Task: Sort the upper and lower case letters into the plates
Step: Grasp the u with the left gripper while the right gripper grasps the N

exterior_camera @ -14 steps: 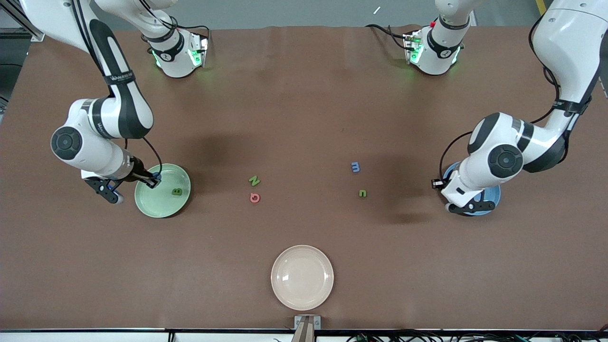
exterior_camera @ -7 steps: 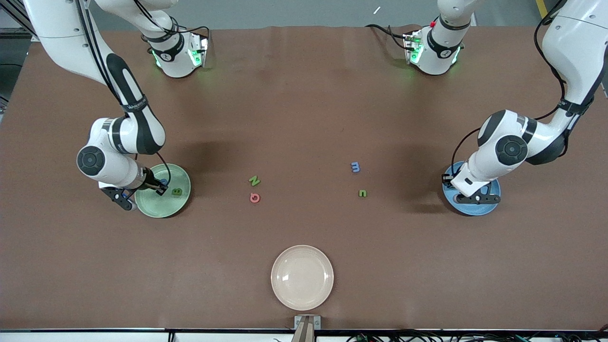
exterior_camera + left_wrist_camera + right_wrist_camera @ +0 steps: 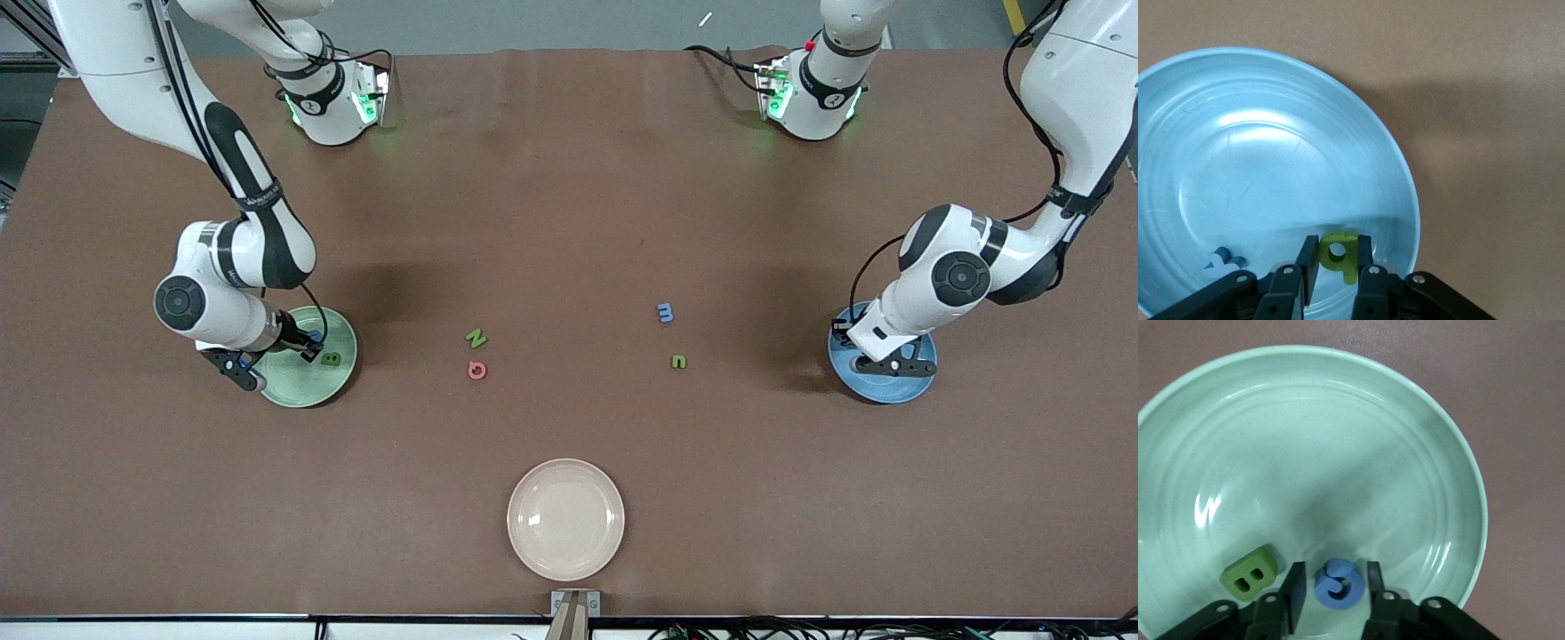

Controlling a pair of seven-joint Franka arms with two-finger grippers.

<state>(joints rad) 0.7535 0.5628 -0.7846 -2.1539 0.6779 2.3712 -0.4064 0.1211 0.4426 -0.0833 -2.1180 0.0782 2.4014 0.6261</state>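
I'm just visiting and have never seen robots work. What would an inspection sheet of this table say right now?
Surface: brown table, flat.
Job's things: green B lies in the pale green plate; a blue t lies in the blue plate. Green N, pink G, blue m and a small green letter lie on the table between the plates.
Clutter: cream-white plate, nearest the front camera.
Grippers: right tool over the green plate, around the blue letter; left tool over the blue plate, around the green q.
Cables: black cables along both arms and at the bases.
Surroundings: grey floor past the bases.
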